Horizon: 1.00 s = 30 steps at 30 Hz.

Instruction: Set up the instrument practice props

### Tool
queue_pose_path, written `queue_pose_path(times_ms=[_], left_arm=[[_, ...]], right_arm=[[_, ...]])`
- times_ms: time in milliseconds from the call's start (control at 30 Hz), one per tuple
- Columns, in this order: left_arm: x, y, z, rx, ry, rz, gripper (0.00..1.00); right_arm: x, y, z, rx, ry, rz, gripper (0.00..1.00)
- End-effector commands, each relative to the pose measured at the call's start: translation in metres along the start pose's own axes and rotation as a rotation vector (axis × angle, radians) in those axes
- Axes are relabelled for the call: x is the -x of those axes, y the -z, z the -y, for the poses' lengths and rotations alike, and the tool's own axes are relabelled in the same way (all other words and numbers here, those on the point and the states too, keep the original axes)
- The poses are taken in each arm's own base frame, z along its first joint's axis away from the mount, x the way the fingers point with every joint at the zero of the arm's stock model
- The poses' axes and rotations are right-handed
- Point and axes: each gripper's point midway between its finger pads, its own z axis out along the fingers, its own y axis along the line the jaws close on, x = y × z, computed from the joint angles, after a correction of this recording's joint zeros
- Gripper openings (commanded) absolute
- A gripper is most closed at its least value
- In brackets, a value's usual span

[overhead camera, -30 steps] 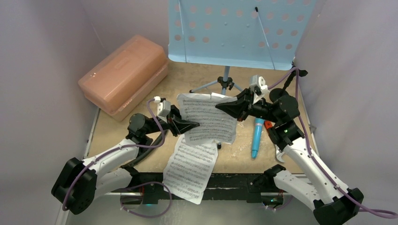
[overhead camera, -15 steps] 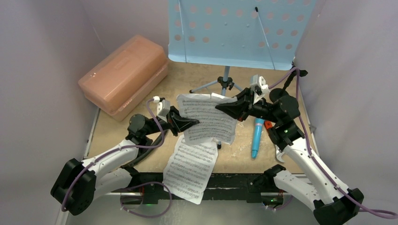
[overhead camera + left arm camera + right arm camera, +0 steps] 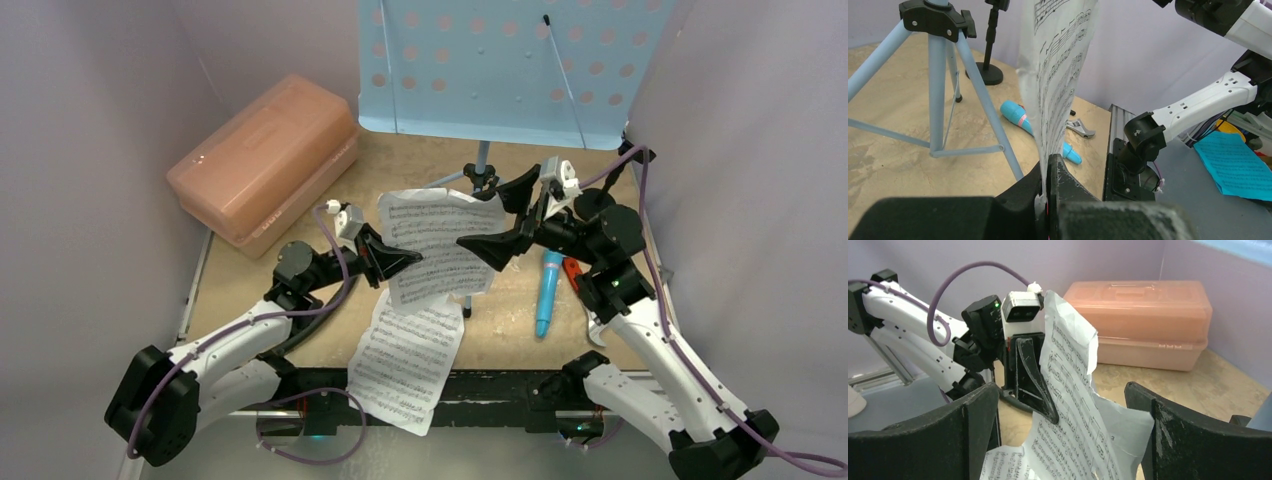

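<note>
Two white pages of printed music are in play, seen first from above. The raised page (image 3: 440, 250) hangs in the air just in front of the tripod (image 3: 482, 172) that carries the light-blue, hole-punched music stand (image 3: 500, 70). Its paper is curled and creased. The left claw (image 3: 405, 260) is pinched closed on the page's left edge. The right claw (image 3: 482, 215) stands wide open at its right edge, one finger above the paper and one below. The flat page (image 3: 405, 360) lies further forward of the tripod, its lower end hanging over the table's (image 3: 520, 345) near edge. A slim turquoise microphone (image 3: 546, 295) lies to the tripod's right, and a pink case (image 3: 265, 165) sits to its left.

From the left wrist, both fingers are clamped tight on the bottom edge of the raised page, which rises almost edge-on with its lines of notes readable. A short black mic stand (image 3: 990, 45) on a round base stands upright beyond the tripod. The microphone shows a pink band, and a small wrench (image 3: 1080, 131) lies just beside it.

From the right wrist, the raised page stands between the two spread fingers. Whether either finger touches it cannot be told.
</note>
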Motion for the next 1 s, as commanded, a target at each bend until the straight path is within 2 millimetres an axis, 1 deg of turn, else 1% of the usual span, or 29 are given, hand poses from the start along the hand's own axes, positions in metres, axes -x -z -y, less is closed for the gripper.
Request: queue_pose_path(times_ms=[0,67,133,200,367,467,567,633,733,767,967], left_arm=[[0.014,0.003,0.006,0.008,-0.038,0.033,0.00],[0.018,0.005,0.007,0.015,-0.062,0.037,0.00],[0.019,0.007,0.009,0.019,-0.085,0.022,0.00],[0.021,0.008,0.010,0.024,-0.114,-0.003,0.00],[0.033,0.010,0.016,0.031,-0.175,-0.051,0.00],[0.042,0.009,0.018,0.034,-0.209,-0.070,0.00],[0.056,0.006,0.021,0.034,-0.237,-0.066,0.00],[0.068,0.002,0.022,0.044,-0.254,-0.052,0.00],[0.093,-0.005,0.027,0.041,-0.276,-0.014,0.00],[0.101,-0.007,0.029,0.038,-0.284,-0.001,0.00],[0.156,-0.020,0.040,0.046,-0.311,0.105,0.00]], right_arm=[[0.040,-0.002,-0.009,-0.012,0.009,0.042,0.98],[0.044,-0.004,-0.014,0.024,0.024,0.023,0.98],[0.050,-0.004,-0.016,0.024,0.036,0.029,0.98],[0.058,-0.003,-0.017,0.020,0.057,0.050,0.98],[0.081,-0.001,-0.022,-0.001,0.050,0.130,0.98],[0.094,-0.002,-0.017,-0.040,0.034,0.161,0.98],[0.106,-0.005,-0.013,-0.068,0.025,0.169,0.98],[0.112,-0.006,-0.009,-0.091,0.018,0.176,0.98],[0.128,-0.009,0.000,-0.154,-0.020,0.193,0.98],[0.130,-0.010,0.005,-0.177,-0.036,0.185,0.98],[0.158,-0.017,0.010,-0.221,-0.056,0.179,0.98]])
